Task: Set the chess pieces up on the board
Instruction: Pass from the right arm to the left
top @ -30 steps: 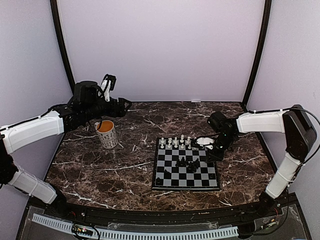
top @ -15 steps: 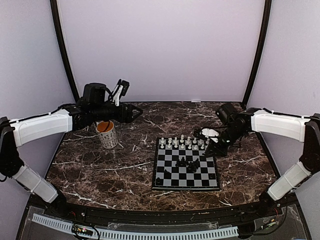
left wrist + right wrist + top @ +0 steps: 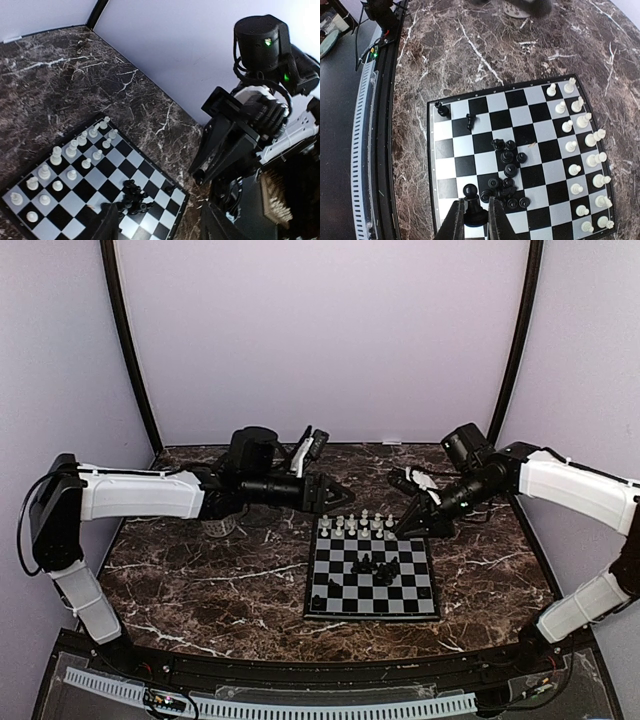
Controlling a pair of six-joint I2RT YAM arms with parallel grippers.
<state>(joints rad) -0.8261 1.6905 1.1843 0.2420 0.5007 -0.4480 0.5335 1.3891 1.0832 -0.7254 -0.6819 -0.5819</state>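
Swinging away from the mug (image 3: 514, 9), the left arm is now reaching toward the board (image 3: 410, 590), while the right arm is lifting back from its far right corner. White pieces (image 3: 362, 523) are standing in two full rows along the far edge, so that side is looking finished. Black is lagging: most black pieces (image 3: 378, 567) are lying heaped mid-board, and only two black figures (image 3: 318, 600) are standing near the near left corner. The left gripper (image 3: 338, 498) is hovering by the far left corner, fingers parted with nothing between them. The right gripper (image 3: 476, 201) is hanging above the board's right side, clenching a single black piece (image 3: 470, 191) upright.
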